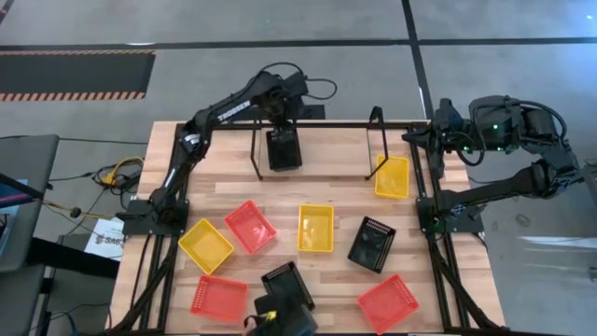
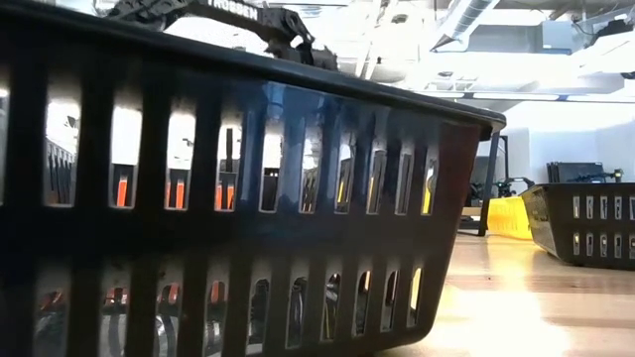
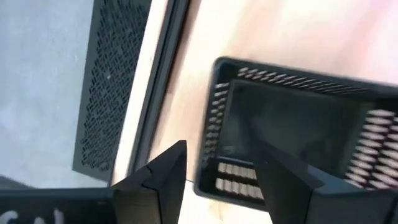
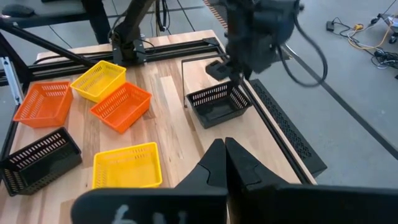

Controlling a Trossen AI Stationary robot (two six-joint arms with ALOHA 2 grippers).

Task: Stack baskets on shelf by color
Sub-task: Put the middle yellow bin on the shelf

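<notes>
A black basket (image 1: pixel 284 149) (image 4: pixel 217 102) stands bottom down at the left end of the thin black shelf (image 1: pixel 317 125). My left gripper (image 3: pixel 217 180) (image 4: pixel 236 71) hangs open just above it, with one finger over the basket's inside and the other outside its far wall. A yellow basket (image 1: pixel 392 177) lies by the shelf's right post. Several more baskets lie loose on the table: yellow (image 1: pixel 315 228), yellow (image 1: pixel 205 245), red-orange (image 1: pixel 250 227), black (image 1: pixel 372 244). My right gripper (image 4: pixel 225 162) is shut and held high off the table's right edge.
Near the front edge lie two red-orange baskets (image 1: pixel 218 296) (image 1: pixel 388 303) and a black basket (image 1: pixel 287 285), which fills the low view (image 2: pixel 248 198). A black tube frame (image 1: pixel 434 187) edges the table. The shelf's middle stretch (image 1: pixel 331 154) shows bare wood.
</notes>
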